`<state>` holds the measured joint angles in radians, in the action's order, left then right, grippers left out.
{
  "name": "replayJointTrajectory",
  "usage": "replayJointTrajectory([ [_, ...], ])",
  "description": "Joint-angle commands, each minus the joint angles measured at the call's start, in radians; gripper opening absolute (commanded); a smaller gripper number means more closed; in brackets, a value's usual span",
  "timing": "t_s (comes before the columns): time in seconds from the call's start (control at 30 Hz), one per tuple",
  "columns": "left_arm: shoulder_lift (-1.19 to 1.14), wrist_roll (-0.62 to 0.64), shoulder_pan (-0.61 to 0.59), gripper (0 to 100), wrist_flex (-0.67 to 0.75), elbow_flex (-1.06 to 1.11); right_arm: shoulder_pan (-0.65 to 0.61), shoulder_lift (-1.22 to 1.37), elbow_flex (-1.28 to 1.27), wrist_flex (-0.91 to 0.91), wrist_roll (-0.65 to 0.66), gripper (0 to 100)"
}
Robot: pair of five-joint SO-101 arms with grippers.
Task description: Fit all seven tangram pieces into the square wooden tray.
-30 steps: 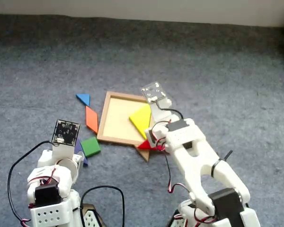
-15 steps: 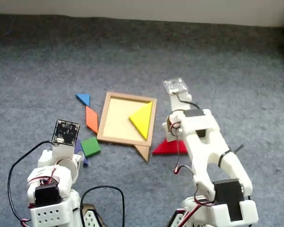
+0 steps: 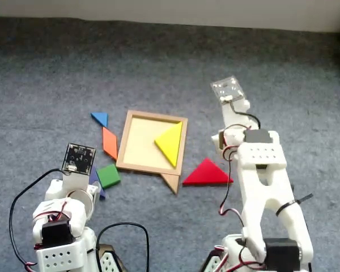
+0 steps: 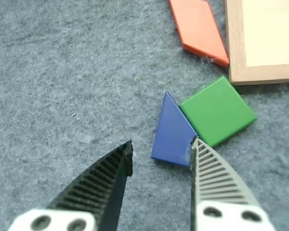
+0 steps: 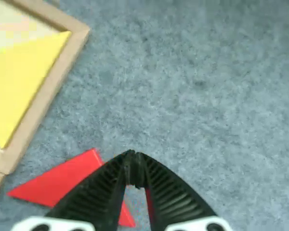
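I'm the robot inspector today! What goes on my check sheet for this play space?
Surface: grey carpet.
Job's things: yellow triangle inside wooden tray; red triangle, tan triangle, green square, orange parallelogram, small blue triangle, dark blue triangle outside it.
Clutter: nothing seen.
Grippers: left gripper open by the dark blue triangle; right gripper shut, empty, by the red triangle.
Cables: black cable loops at the near edge.
Surroundings: pale wall at the far edge.

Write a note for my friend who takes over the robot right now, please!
Left gripper: open, over the dark blue triangle beside the green square.
Right gripper: shut, empty, by the red triangle.
Done: yellow triangle lies in the tray.
Left: six pieces on the carpet: those three, the orange parallelogram, the small blue triangle, and the tan triangle at the tray's corner.
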<state>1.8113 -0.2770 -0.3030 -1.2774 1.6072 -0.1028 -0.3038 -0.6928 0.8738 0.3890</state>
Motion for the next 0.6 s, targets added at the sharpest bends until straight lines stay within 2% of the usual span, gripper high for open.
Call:
replayJointTrajectory([
  [0.0, 0.001, -0.005, -0.015, 20, 0.015, -0.007, 0.061, 0.114, 0.019, -0.03, 0.011, 0.5],
  [0.27, 0.001, -0.005, -0.015, 20, 0.015, -0.007, 0.068, 0.242, 0.005, -0.007, 0.011, 0.5],
  [0.57, 0.001, -0.005, -0.015, 20, 0.015, -0.007, -0.016, 0.107, -0.013, 0.317, 0.012, 0.5],
])
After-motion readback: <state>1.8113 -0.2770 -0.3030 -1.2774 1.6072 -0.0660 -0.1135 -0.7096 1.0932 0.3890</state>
